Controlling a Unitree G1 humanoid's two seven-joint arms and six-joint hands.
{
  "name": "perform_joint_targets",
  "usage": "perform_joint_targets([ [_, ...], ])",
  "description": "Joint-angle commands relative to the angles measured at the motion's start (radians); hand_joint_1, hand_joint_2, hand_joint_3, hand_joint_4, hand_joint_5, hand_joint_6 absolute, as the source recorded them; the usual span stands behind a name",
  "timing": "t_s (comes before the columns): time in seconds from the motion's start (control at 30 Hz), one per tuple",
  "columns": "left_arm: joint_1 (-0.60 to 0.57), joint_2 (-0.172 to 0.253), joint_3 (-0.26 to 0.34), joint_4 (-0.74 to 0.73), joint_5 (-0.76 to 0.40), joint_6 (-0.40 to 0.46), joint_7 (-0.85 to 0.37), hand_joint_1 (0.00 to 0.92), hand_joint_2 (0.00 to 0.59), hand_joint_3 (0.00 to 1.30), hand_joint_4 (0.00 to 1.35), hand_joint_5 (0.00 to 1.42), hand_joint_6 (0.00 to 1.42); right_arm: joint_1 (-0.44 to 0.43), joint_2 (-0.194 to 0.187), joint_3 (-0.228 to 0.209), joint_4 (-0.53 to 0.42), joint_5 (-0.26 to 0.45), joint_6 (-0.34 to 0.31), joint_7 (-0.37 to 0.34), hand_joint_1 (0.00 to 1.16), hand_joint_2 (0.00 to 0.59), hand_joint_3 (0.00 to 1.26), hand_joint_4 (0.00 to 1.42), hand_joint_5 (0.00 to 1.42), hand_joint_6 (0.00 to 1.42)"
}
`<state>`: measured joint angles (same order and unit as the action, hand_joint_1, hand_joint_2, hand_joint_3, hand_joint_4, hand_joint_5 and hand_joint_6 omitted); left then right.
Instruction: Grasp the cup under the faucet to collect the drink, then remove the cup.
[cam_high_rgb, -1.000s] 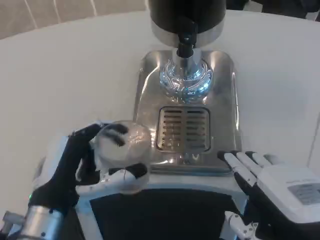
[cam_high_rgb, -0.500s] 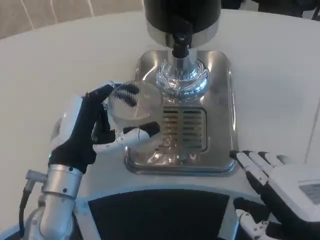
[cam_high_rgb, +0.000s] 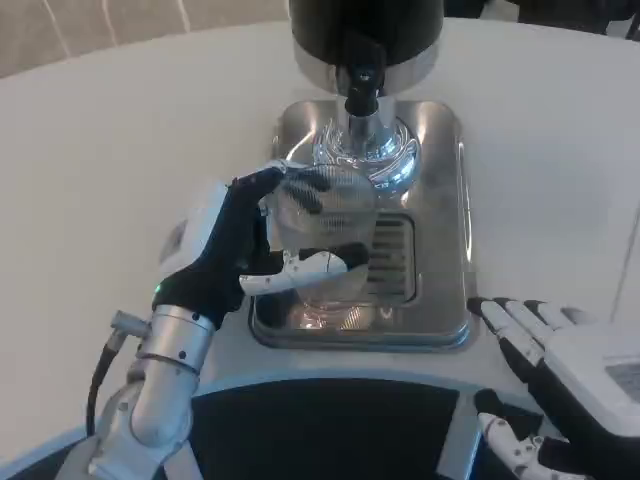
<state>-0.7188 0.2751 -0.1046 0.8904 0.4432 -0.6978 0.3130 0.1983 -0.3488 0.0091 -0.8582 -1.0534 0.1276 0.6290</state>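
One head view: left hand (cam_high_rgb: 235, 250) is gripping the clear cup (cam_high_rgb: 322, 232) over the drip tray (cam_high_rgb: 440, 210), at 6 o'clock from the faucet (cam_high_rgb: 360, 85). Right hand (cam_high_rgb: 560, 365) is resting empty, fingers spread, at 4 o'clock. Risk: cup sitting off-centre under the spout, so drink could spill.

Looks like you're set up in some kind of demo or test space dressed up as a drink station. You've got a round white table (cam_high_rgb: 120, 150) with a shiny steel drip tray (cam_high_rgb: 440, 200) by its near edge, a black dispenser (cam_high_rgb: 365, 30) standing on it, and pale tiled floor (cam_high_rgb: 90, 25) showing past the table's far edge.
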Motion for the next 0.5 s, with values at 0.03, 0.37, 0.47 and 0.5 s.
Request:
perform_joint_targets([
  [0.03,-0.047,-0.016,-0.021,0.048,0.009,-0.016,0.041,0.684,0.0,0.9,1.09,1.36,1.42,0.012,-0.005,-0.014,-0.004,0.022,0.002,0.012,0.15,0.582,0.0,0.0,0.0,0.0],
  [0.37,-0.136,-0.039,-0.08,0.141,0.064,0.056,0.13,0.661,0.0,0.88,1.01,1.25,1.39,0.037,-0.009,-0.036,-0.015,0.043,0.005,0.013,0.15,0.585,0.0,0.0,0.0,0.0],
  [0.47,-0.14,-0.029,-0.103,0.143,0.091,0.072,0.163,0.62,0.0,0.77,0.86,1.1,1.33,0.047,-0.01,-0.047,-0.017,0.052,0.005,0.009,0.15,0.583,0.0,0.0,0.0,0.0],
  [0.5,-0.141,-0.026,-0.111,0.141,0.101,0.079,0.171,0.574,0.0,0.69,0.77,1.03,1.3,0.049,-0.011,-0.049,-0.017,0.054,0.004,0.008,0.15,0.582,0.0,0.0,0.0,0.0],
])
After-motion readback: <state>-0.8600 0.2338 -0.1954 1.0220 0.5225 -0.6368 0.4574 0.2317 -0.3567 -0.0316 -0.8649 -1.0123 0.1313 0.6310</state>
